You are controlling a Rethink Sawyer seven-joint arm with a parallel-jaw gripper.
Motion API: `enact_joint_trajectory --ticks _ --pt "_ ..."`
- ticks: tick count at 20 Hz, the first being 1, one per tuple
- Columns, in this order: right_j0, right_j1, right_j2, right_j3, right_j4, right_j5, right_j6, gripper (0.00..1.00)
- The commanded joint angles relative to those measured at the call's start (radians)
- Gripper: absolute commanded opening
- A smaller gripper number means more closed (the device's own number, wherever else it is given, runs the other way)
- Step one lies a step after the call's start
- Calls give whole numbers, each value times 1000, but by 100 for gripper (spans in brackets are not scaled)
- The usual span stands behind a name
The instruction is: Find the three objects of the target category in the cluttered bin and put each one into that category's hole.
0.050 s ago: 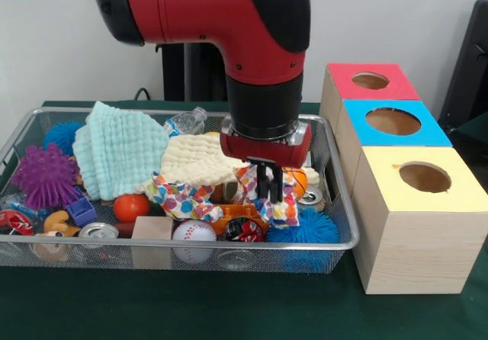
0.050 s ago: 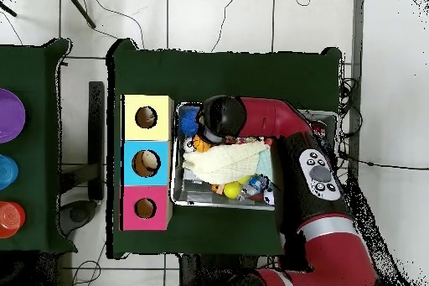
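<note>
A wire mesh bin (image 1: 229, 246) holds a mint towel (image 1: 118, 149), a cream towel (image 1: 194, 161) and two polka-dot cloths (image 1: 179, 199) among toys. My gripper (image 1: 268, 195) reaches down into the bin's right half. Its two black fingers stand close together, pinched on the right polka-dot cloth. Right of the bin stand three wooden boxes with holes: red (image 1: 371, 81), blue (image 1: 393, 121) and yellow (image 1: 425, 177). In the overhead view the arm's wrist (image 2: 219, 117) covers the gripper, and the cream towel (image 2: 226, 161) shows in the bin.
The bin also holds a purple spiky ball (image 1: 44, 176), blue spiky balls (image 1: 305, 229), a baseball (image 1: 194, 233), an orange ball (image 1: 131, 206), a wooden block (image 1: 152, 229), cans (image 1: 97, 233) and a water bottle (image 1: 187, 120). Green cloth covers the table (image 1: 229, 302).
</note>
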Motion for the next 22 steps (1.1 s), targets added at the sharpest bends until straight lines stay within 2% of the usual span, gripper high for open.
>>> enact_joint_trajectory --ticks 1,10,22 --pt "10 -44 28 97 27 173 -42 0" --pt "23 -37 25 75 41 193 -4 0" --pt "40 -66 10 99 80 223 31 0"
